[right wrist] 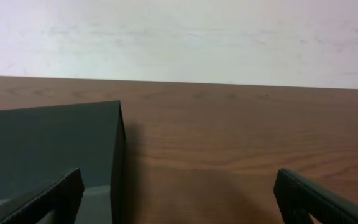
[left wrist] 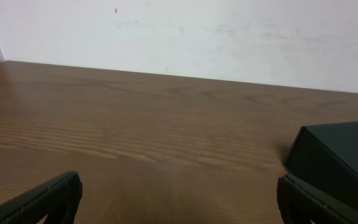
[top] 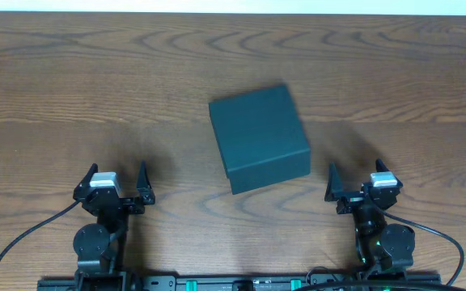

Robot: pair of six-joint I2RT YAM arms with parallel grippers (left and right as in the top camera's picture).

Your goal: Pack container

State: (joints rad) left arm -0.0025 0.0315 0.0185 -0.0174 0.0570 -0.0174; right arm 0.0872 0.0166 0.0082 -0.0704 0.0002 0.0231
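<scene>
Nearest the base: left gripper (top: 115, 178) and right gripper (top: 359, 179), both spread fully wide, gripping nothing, raised over the wooden table (top: 71, 97). Between and just beyond them: the container (top: 259, 133), a dark teal-grey matte square box, top flat and shut, turned slightly askew, standing mid-table and touching neither gripper. Farther back: wood grain, then a white wall (left wrist: 229, 37).

- The left arm (top: 95, 238) sits folded back, its left gripper (top: 114, 176) pointing forward, jaws spread wide, empty.
- The right arm (top: 391, 242) is folded likewise, its right gripper (top: 357, 175) facing forward, jaws wide apart, gripping nothing.
</scene>
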